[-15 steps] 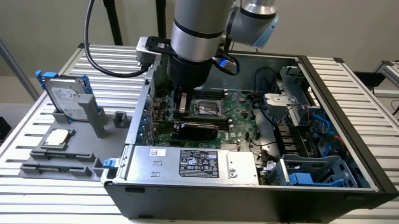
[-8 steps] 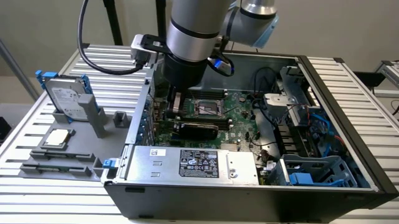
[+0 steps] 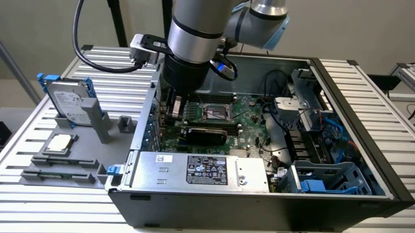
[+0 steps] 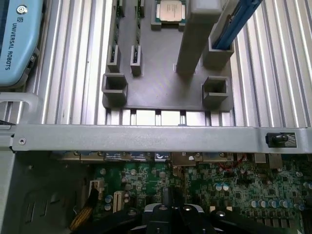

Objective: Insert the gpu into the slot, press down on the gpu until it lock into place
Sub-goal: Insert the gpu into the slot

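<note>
End effector closed, apparently empty, above green motherboard; matte black gpu seated.

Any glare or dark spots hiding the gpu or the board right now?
Exterior view: even light, the arm shades the motherboard near the gpu, soft glare on the power supply. Wrist view: bright case rail, board below dim, gripper dark.

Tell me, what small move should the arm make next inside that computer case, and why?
Probably a short, straight push down. The hand is shut and sits low over the motherboard, just above the gpu, which stands upright on the board. Whether the card has locked cannot be told, so a gentle press seems safest.
</note>
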